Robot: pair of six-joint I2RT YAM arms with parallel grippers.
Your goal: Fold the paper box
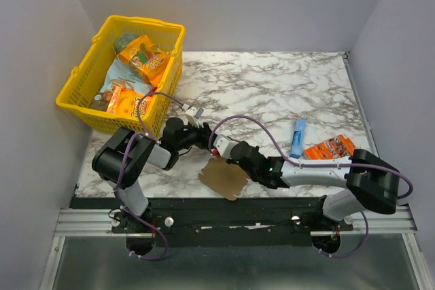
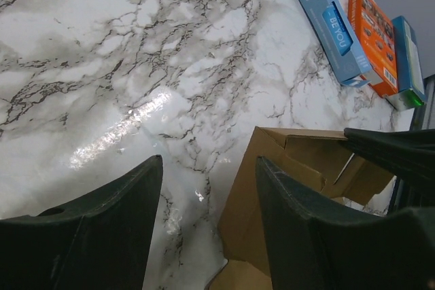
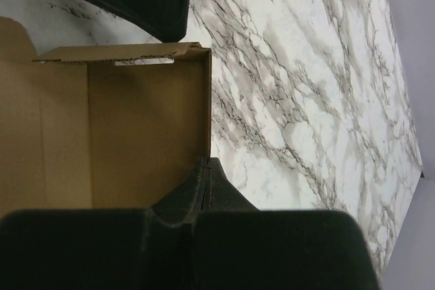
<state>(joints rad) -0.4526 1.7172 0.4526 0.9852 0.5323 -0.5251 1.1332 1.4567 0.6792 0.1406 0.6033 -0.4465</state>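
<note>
The paper box [image 1: 224,179] is a partly folded brown cardboard piece with flaps, lying near the table's front edge between the arms. In the right wrist view the box [image 3: 102,134] lies open with one side wall raised. My right gripper [image 3: 207,166] is shut on the near end of that raised wall. In the top view my right gripper [image 1: 224,159] sits at the box's far edge. My left gripper [image 2: 207,168] is open and empty just above the table, its right finger [image 2: 285,195] over the box's left edge [image 2: 258,195]. In the top view my left gripper [image 1: 206,139] is just behind the box.
A yellow basket [image 1: 85,96] with snack packets stands at the back left. A slim blue packet [image 1: 298,138] and an orange packet [image 1: 329,147] lie to the right, over my right arm. They also show in the left wrist view, the blue packet [image 2: 329,22] beside the orange one [image 2: 372,39].
</note>
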